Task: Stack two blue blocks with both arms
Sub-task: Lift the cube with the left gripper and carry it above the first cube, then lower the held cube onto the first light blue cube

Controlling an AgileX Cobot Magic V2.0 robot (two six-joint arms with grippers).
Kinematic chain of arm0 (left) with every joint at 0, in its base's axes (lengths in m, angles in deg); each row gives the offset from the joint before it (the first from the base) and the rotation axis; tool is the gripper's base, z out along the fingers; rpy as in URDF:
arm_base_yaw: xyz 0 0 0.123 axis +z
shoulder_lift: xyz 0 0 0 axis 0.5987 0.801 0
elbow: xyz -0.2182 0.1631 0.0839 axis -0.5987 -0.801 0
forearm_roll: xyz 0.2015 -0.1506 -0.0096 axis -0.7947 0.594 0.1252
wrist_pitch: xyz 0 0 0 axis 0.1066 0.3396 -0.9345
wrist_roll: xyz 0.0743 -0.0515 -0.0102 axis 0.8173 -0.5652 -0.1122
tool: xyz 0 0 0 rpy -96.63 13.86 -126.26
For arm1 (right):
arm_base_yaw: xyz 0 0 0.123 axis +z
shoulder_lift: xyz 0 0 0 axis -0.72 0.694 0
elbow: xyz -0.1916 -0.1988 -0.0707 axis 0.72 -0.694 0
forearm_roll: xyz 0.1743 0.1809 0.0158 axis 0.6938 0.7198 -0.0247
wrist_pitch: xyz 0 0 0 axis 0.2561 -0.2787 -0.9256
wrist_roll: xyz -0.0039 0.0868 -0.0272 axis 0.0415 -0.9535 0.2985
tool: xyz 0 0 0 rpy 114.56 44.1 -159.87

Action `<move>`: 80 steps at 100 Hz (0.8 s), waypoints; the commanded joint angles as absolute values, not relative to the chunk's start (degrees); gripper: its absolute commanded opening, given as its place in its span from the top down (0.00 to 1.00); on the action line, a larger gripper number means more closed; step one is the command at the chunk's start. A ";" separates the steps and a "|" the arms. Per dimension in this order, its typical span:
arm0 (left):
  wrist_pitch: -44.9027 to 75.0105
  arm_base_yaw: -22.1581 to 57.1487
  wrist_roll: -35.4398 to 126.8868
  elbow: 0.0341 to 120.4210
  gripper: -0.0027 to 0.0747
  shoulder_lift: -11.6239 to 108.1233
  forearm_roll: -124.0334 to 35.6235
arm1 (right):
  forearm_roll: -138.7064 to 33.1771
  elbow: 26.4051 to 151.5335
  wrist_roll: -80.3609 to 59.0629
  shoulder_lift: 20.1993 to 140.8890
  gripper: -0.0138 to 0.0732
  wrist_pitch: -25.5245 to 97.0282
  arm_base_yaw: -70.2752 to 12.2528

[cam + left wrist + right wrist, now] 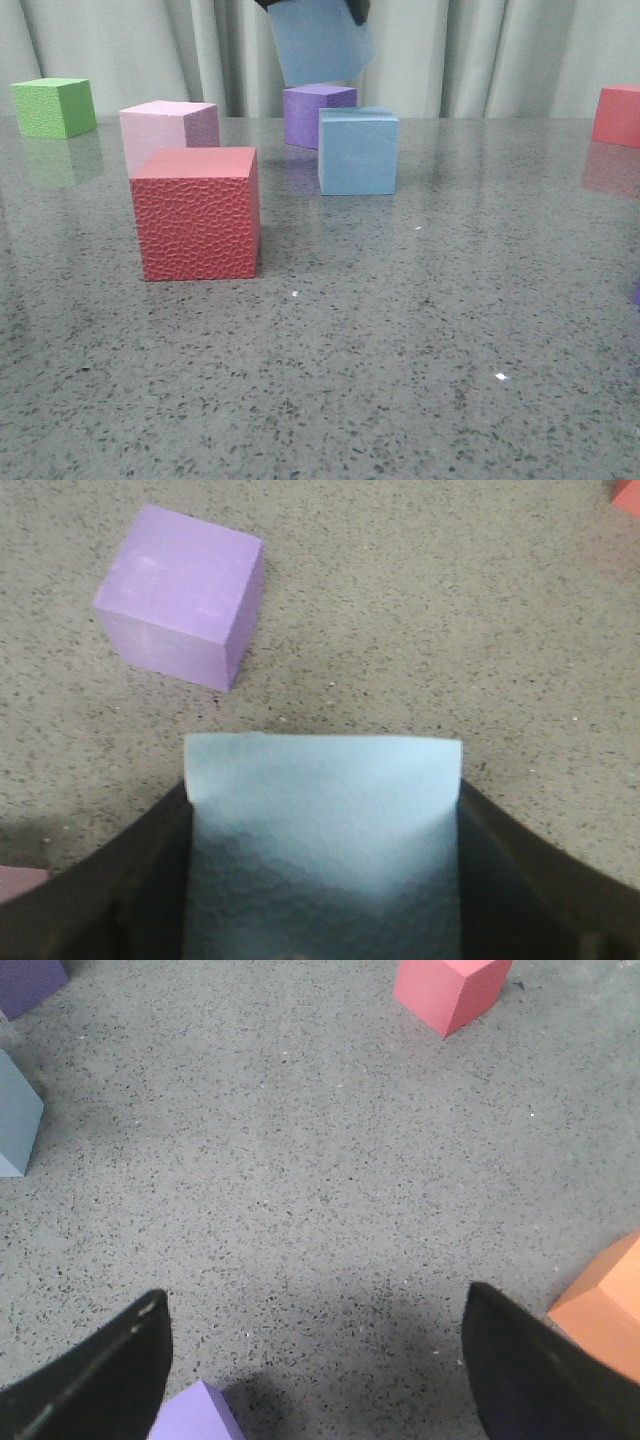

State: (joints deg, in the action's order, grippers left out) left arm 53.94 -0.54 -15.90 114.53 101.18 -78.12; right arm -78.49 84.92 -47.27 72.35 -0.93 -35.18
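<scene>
One blue block (322,45) hangs tilted in the air at the top of the front view, above the purple cube (318,115). My left gripper (310,6) is shut on it; only the finger ends show there. In the left wrist view the block (322,820) fills the space between the black fingers (110,900). The second blue block (357,152) stands on the table, lower and a little right of the held one, and shows in the right wrist view (15,1120). My right gripper (315,1360) is open and empty above bare table, out of the front view.
A red textured cube (197,213), a pink cube (168,130) and a green cube (54,107) stand at the left, a red cube (617,115) at the far right. Near my right gripper are an orange cube (605,1305) and a lilac cube (195,1415).
</scene>
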 commanded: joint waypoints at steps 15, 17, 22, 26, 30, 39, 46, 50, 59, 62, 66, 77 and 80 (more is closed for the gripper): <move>49.44 -1.71 -19.82 116.54 0.63 97.89 -76.65 | -78.81 86.29 -46.94 71.72 0.16 2.66 -35.48; 49.44 -1.72 -20.11 116.54 0.63 97.89 -76.85 | -78.81 86.29 -46.94 71.72 0.16 2.66 -35.48; 49.56 -2.11 -22.30 116.54 0.63 97.89 -78.54 | -78.81 86.29 -46.94 71.72 0.16 2.66 -35.48; 49.76 -2.51 -23.91 116.54 0.63 97.89 -79.85 | -78.81 86.29 -46.94 71.72 0.16 2.66 -35.48; 49.93 -2.96 -25.90 116.54 0.63 97.89 -81.33 | -78.76 86.29 -46.94 71.72 0.16 2.71 -35.48; 50.28 -4.16 -29.86 116.54 0.63 97.89 -85.03 | -78.76 86.29 -46.94 71.72 0.16 2.71 -35.48; 50.83 -5.27 -31.82 116.54 0.63 97.89 -86.72 | -78.68 86.29 -46.94 71.72 0.16 2.70 -35.48; 51.19 -5.70 -32.25 116.54 0.63 97.89 -87.30 | -78.51 86.29 -46.94 71.72 0.16 2.70 -35.48; 52.12 -6.89 -34.70 116.54 0.63 97.89 -89.38 | -78.30 86.29 -46.94 71.72 0.16 2.88 -35.48; 52.56 -7.23 -35.95 116.54 0.63 97.89 -90.41 | -78.26 86.29 -46.94 71.72 0.16 2.94 -35.48; 53.11 -7.77 -37.20 116.54 0.63 97.89 -91.19 | -78.26 86.29 -46.94 71.72 0.16 2.94 -35.48; 53.82 -8.82 -39.27 116.54 0.63 97.89 -93.38 | -78.21 86.29 -46.94 71.72 0.16 2.94 -35.48; 54.07 -9.08 -39.86 116.54 0.63 97.89 -94.61 | -78.21 86.29 -46.94 71.72 0.16 2.94 -35.48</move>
State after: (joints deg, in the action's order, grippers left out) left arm 55.92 -8.00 -37.49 114.53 101.18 -90.98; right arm -77.82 84.92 -47.27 72.35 -0.93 -35.18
